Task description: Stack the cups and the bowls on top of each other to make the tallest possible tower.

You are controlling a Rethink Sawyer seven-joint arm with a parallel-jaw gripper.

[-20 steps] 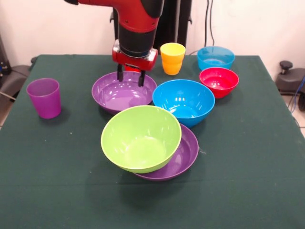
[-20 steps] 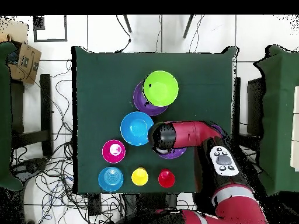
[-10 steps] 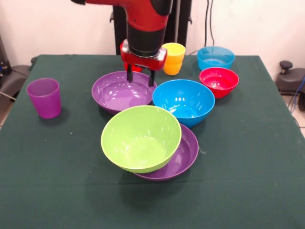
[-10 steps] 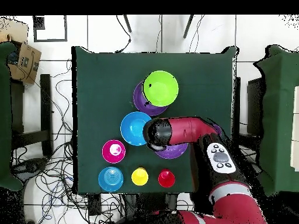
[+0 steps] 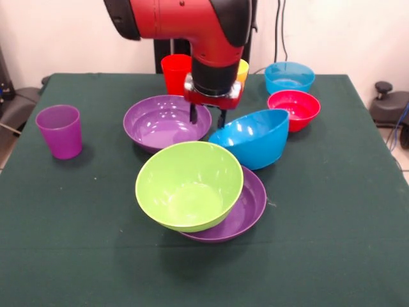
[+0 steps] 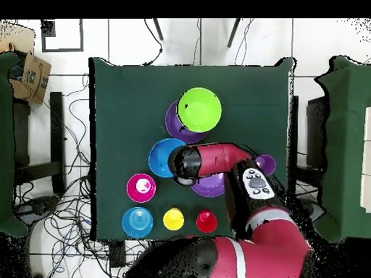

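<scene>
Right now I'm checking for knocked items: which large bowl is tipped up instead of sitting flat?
The blue bowl, just under the gripper. Its rim slants steeply, while the purple bowl beside it sits level on the table.

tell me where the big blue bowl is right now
In the front view the big blue bowl sits tilted right of centre, its lowered rim by the gripper, between the purple bowl and small red bowl.

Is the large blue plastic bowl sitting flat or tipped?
Tipped. In the front view the large blue plastic bowl has its right rim raised and its opening facing left, with the gripper at its lowered rim.
</scene>
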